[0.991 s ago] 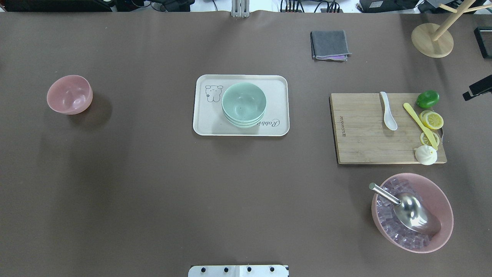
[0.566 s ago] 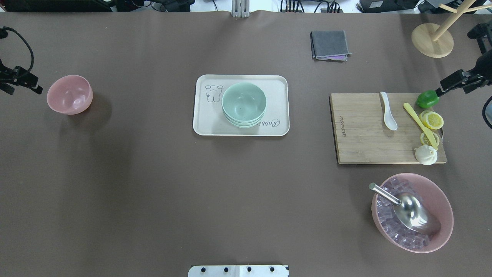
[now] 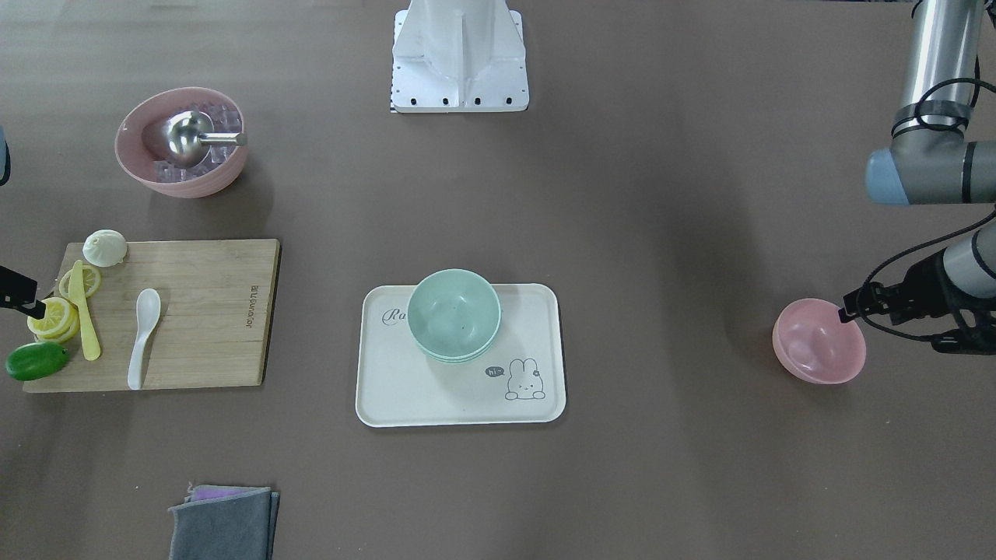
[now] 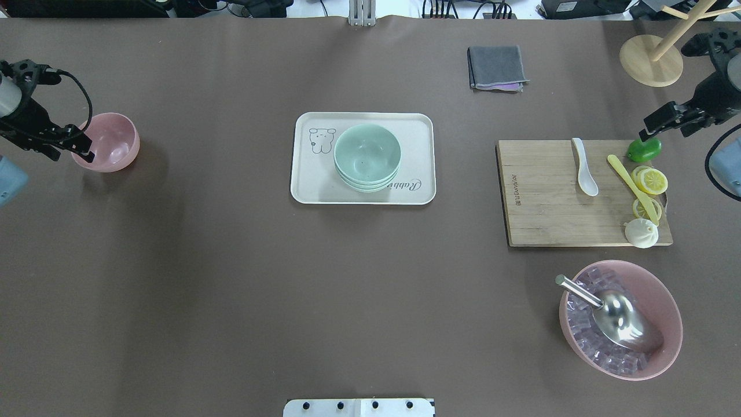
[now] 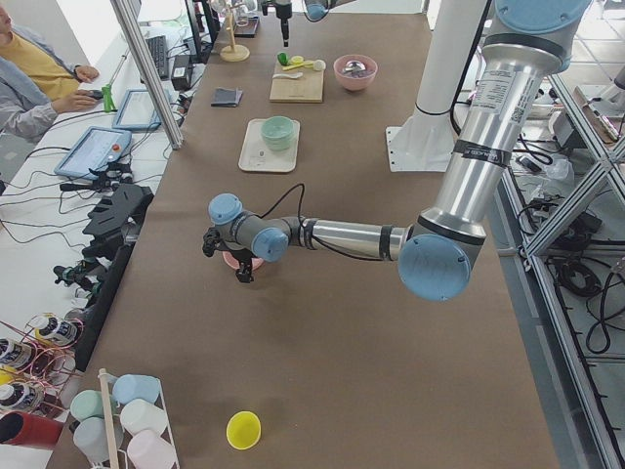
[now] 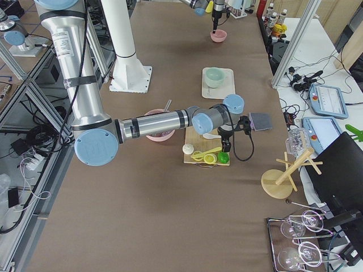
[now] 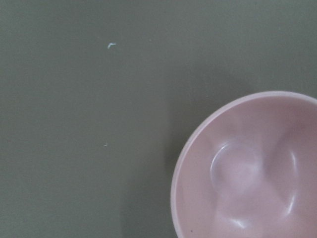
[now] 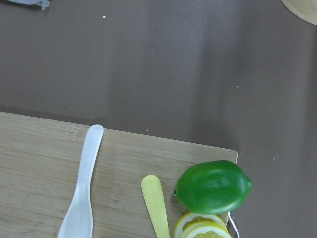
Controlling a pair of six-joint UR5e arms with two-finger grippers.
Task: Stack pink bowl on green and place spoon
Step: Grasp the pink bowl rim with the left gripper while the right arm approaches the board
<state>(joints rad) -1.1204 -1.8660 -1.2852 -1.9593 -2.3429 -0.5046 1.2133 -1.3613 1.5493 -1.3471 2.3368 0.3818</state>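
Note:
The small pink bowl [image 4: 110, 142] stands empty on the table at the far left; it also shows in the front view [image 3: 818, 342] and fills the lower right of the left wrist view [image 7: 252, 168]. My left gripper [image 4: 72, 149] hovers over its left rim and looks open and empty. The stacked green bowls [image 4: 367, 156] sit on a white tray [image 4: 312, 185] at the centre. The white spoon [image 4: 584, 167] lies on the wooden board [image 4: 538, 197], and it shows in the right wrist view [image 8: 79, 198]. My right gripper [image 4: 666, 126] hovers beyond the board's far right corner, apparently open and empty.
On the board are a lime [image 4: 644, 149], lemon slices [image 4: 649, 180], a yellow knife [image 4: 631, 186] and a white bun [image 4: 641, 233]. A large pink bowl [image 4: 666, 289] of ice cubes with a metal scoop stands front right. A grey cloth [image 4: 496, 67] and a wooden stand [image 4: 651, 61] are at the back.
Both arms have come in from the table's ends. My left gripper has moved right to the pink bowl's rim. My right gripper has moved inward near the lime.

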